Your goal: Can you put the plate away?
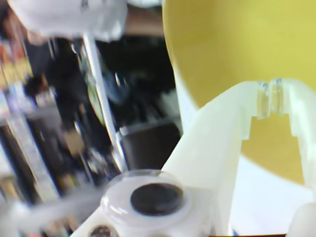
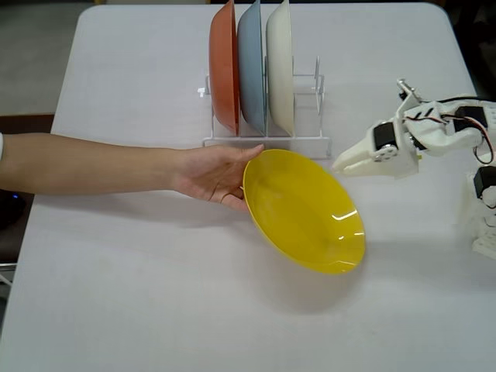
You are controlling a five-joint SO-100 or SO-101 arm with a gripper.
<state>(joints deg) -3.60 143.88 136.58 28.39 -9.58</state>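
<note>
Here, in the fixed view, one human hand [image 2: 213, 174] is seen at the left, holding one plate [image 2: 304, 211], bright yellow, glossy, round and shallow, tilted above the table [image 2: 116, 294]. Behind, three plates are counted upright in one rack [image 2: 318, 141]: orange [image 2: 223, 66], blue-grey [image 2: 249, 66], cream-white [image 2: 279, 66]. Rightmost, one gripper [image 2: 338, 165] is shown empty, jaws closed together.

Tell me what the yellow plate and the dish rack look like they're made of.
The yellow plate looks like glossy plastic: even, saturated colour with sharp white glints near its rim. Glazed ceramic can't be ruled out. A hand holds it tilted. The dish rack looks like thin wire with a white coating, judging by its slim, uniformly white rods.
</note>
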